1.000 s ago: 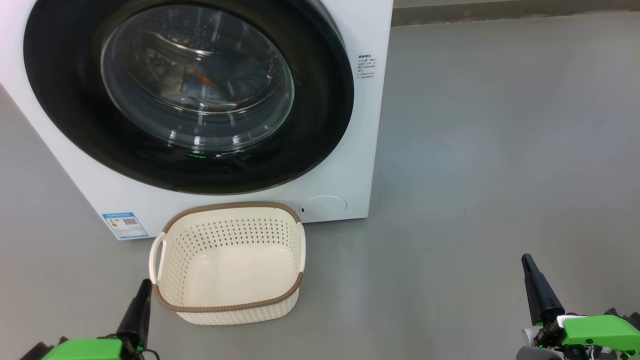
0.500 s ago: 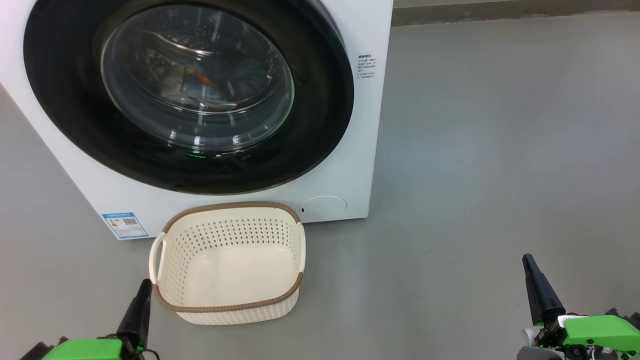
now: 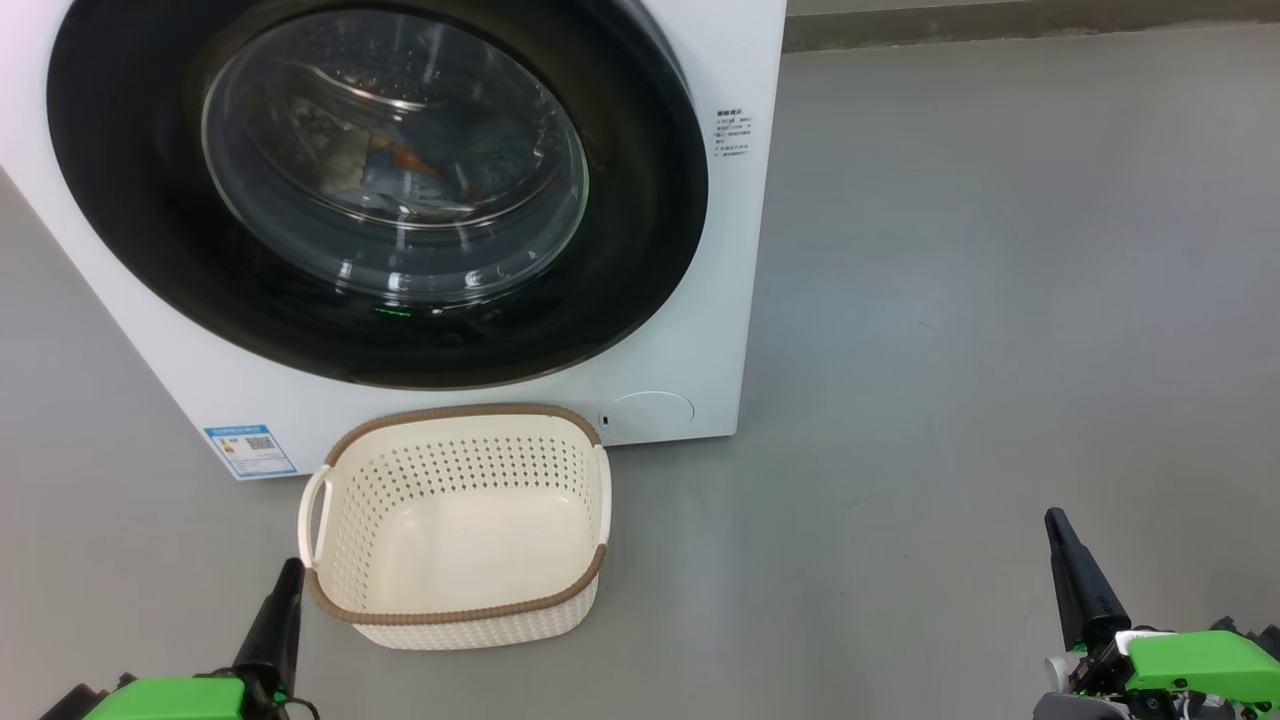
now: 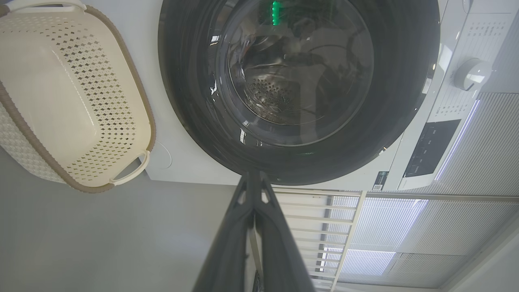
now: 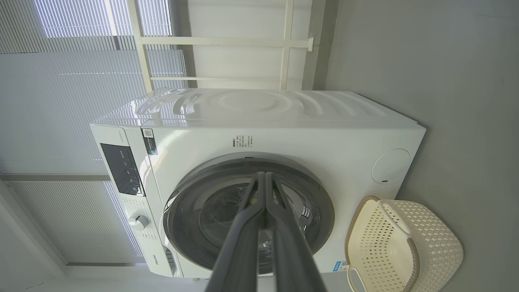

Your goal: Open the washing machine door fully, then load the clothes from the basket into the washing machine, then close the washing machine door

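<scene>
The white washing machine (image 3: 720,300) stands before me with its black-rimmed round door (image 3: 640,200) flat against the front, closed. Behind the glass bowl, bluish cloth with an orange patch, the clothes (image 3: 420,160), lies in the drum. The cream basket (image 3: 455,525) with a brown rim sits on the floor below the door, nothing in it. My left gripper (image 3: 290,575) is shut beside the basket's near left corner. My right gripper (image 3: 1055,525) is shut, far to the right over bare floor. Both wrist views show the door (image 4: 389,101) (image 5: 320,211) and their fingertips pressed together (image 4: 253,176) (image 5: 263,176).
Grey floor (image 3: 1000,300) spreads wide to the right of the machine. A blue label sticker (image 3: 250,450) marks the machine's lower left front. The control panel and knob (image 4: 470,75) sit above the door. Window blinds (image 5: 61,101) stand behind the machine.
</scene>
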{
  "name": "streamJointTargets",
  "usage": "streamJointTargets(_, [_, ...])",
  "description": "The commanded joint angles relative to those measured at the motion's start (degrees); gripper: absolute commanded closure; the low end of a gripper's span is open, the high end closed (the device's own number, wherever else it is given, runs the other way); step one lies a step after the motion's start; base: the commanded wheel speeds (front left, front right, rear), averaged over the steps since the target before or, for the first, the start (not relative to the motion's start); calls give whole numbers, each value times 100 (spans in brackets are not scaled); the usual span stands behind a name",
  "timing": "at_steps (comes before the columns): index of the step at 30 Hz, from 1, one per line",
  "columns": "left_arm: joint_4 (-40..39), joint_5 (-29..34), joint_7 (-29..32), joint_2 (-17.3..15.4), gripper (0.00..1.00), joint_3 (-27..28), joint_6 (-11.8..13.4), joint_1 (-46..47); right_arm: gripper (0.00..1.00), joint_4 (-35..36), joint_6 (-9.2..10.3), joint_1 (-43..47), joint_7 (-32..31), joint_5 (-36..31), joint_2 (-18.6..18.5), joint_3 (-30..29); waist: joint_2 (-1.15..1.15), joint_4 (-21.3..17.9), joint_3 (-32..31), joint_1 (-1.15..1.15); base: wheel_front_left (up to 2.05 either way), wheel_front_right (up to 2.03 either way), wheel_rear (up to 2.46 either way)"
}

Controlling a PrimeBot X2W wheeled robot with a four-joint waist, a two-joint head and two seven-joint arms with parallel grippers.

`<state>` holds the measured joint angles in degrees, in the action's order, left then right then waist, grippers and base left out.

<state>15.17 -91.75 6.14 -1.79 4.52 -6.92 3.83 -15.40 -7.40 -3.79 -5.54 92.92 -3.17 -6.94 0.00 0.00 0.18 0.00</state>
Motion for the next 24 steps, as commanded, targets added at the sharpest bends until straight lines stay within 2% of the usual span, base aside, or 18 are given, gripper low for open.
streamJointTargets(1, [-112,-43,34,-109,100,198,-57,236,100,141,-9,-233,-45,-25,-17,103,0,0,0,0,0,0,0])
streamJointTargets(24, [-112,-43,34,-109,100,198,-57,236,100,140,-9,-235,-60,-40,-4,84,0,0,0,0,0,0,0])
